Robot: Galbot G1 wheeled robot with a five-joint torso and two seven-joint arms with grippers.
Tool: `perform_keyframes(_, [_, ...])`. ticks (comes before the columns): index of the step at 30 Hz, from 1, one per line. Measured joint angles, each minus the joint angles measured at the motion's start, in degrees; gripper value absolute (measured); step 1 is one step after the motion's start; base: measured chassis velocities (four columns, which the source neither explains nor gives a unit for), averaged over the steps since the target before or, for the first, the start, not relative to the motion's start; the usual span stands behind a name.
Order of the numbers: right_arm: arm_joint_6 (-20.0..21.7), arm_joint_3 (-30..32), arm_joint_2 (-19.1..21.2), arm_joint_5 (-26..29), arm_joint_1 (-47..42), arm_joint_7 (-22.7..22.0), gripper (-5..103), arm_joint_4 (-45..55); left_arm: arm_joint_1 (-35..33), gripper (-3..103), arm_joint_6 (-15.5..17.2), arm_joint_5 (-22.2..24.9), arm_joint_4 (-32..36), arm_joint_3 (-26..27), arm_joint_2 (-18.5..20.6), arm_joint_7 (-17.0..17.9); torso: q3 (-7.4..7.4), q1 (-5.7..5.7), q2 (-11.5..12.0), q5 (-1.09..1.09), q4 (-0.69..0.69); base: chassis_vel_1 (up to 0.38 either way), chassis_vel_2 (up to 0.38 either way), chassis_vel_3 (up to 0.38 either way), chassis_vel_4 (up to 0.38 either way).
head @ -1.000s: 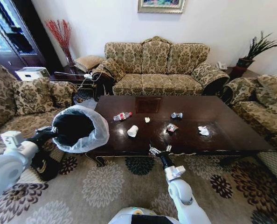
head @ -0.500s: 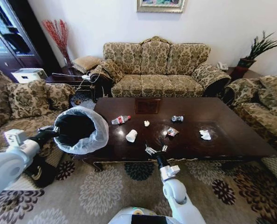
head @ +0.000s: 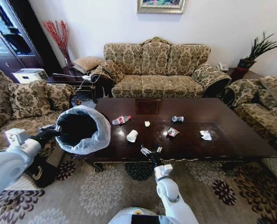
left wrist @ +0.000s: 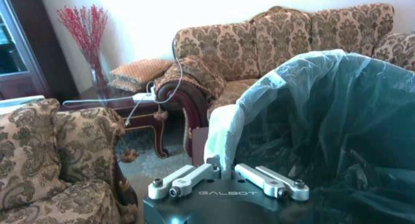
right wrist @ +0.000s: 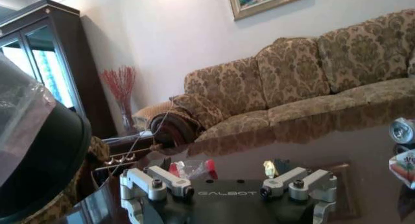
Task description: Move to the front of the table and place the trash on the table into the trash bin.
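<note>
**Open claw at the table's near edge, bin held up at the left**

The right gripper (head: 148, 150) hangs just over the near edge of the table (head: 231, 135), its fingers spread wide and empty, touching nothing I can make out. The paper cup (head: 132, 136) lies a little beyond it to the left, the bottle (head: 121, 120) farther on, a wrapper (head: 172, 132) to the right, and a crumpled tissue (head: 205, 135) well off to the right. The left gripper (left wrist: 224, 178) clamps the bagged rim of the trash bin (head: 81, 129), holding it tilted beside the table's left end.

My worry: the cup lies on its side on glossy wood, so a slightly off reach could roll it away. The bin hangs by its rim alone; the thin liner might slip in that grip.
</note>
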State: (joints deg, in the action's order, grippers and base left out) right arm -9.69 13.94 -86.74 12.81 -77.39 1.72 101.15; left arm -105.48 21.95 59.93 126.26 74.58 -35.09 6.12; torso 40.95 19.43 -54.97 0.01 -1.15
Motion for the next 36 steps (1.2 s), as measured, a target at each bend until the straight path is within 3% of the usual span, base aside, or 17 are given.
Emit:
perform_keyframes(7, [-1.0,0.1,-1.2,-0.3,2.0,-1.1,100,-3.4,0.4,0,0.1,-0.1,-0.1,-0.8,-0.4,0.0,0.0,0.0,0.0,-0.06,0.0,0.128,0.146,-0.115,-0.148])
perform_keyframes(12, [-1.4,-0.2,-3.1,-3.4,6.2,-2.6,100,-9.5,0.3,0,0.1,-0.3,-0.1,-1.2,-0.5,0.0,0.0,0.0,0.0,-0.03,-0.03,0.11,0.101,-0.077,-0.086])
perform_keyframes(18, [2.3,0.4,-5.4,-8.5,10.8,-8.5,100,-14.1,0.5,0,0.0,-0.3,0.1,-1.2,-0.3,-0.1,0.01,0.01,0.0,0.04,0.02,0.005,0.003,0.001,0.001])
perform_keyframes(33, [5.9,-1.4,-5.5,-9.2,16.9,-8.4,103,-21.6,0.5,0,0.0,-0.5,0.6,-1.5,-1.6,0.0,0.0,-0.01,0.0,-0.02,-0.01,-0.013,-0.005,0.002,0.001])
perform_keyframes(36, [7.7,-1.5,-5.4,-9.4,18.0,-8.7,90,-22.6,0.5,0,0.0,-0.5,0.7,-1.7,-1.9,0.0,0.01,0.01,0.0,-0.02,0.0,0.0,0.0,0.0,0.0])
